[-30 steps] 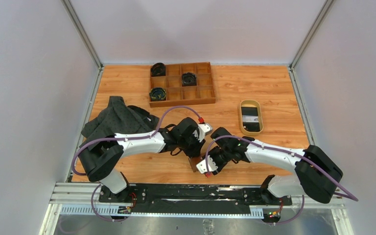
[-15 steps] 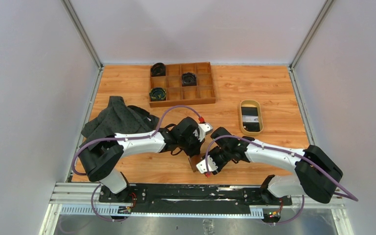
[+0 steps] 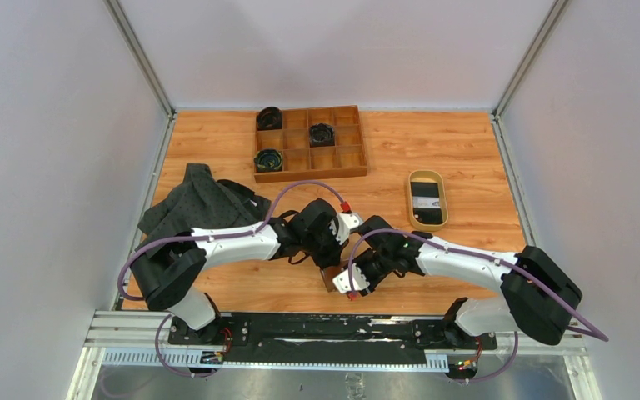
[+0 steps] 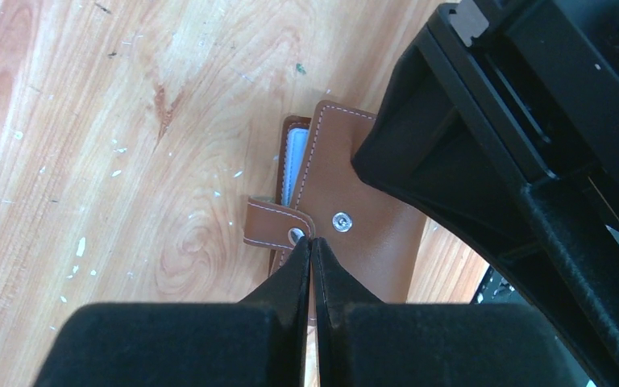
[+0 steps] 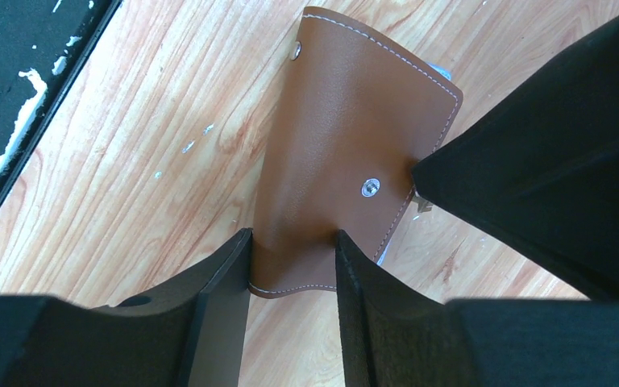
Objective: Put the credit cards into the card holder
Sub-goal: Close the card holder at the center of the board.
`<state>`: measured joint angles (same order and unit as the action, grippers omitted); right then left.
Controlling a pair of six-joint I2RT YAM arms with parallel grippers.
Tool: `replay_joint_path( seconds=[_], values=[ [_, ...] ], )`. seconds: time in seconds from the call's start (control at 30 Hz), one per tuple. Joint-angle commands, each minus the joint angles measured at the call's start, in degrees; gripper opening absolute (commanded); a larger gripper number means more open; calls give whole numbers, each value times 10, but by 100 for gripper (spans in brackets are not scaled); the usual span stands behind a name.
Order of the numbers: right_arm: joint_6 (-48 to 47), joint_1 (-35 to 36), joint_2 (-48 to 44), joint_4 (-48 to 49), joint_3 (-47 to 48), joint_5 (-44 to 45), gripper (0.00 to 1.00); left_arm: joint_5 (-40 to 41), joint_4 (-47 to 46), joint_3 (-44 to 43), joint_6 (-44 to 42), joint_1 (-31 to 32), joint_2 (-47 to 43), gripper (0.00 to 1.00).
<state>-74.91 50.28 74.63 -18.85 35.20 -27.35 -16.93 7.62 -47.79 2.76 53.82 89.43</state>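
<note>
Left wrist view is showing the holder (image 4: 355, 234) lying folded on the worktop (image 4: 89, 121) between both arms, its strap (image 4: 270, 224) unsnapped. Fully closed, the left hand (image 4: 312, 242) is touching the strap's end; whether it is nipping it, I cannot tell. Half open, the right hand (image 5: 294, 242) is straddling the cover, gripping nothing. One card (image 3: 426, 198) is lying in the dish (image 3: 427, 175), well apart. That thin strap could be slipping free, or the holder skidding.

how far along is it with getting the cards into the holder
Nothing looks done: the card holder lies folded on the table, no card near it. In hand: left gripper shut at its strap tab, right gripper straddling one end. Remaining: open it, then fetch and insert cards; a dark, card-like item sits in the tan dish.
</note>
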Motion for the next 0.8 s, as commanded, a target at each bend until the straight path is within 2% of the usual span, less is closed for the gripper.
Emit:
replay_joint_path(
  seconds=[0.0,0.3,0.77],
  values=[
    [26,8,19,-44,-14,27,41,-34,18,-12,-16,2,-17,0],
    [28,12,20,-37,-15,35,41,-85,-9,-4,-1,-12,-10,0],
    [33,15,26,-34,-13,40,40,-137,6,-15,-6,-19,16,0]
  ],
)
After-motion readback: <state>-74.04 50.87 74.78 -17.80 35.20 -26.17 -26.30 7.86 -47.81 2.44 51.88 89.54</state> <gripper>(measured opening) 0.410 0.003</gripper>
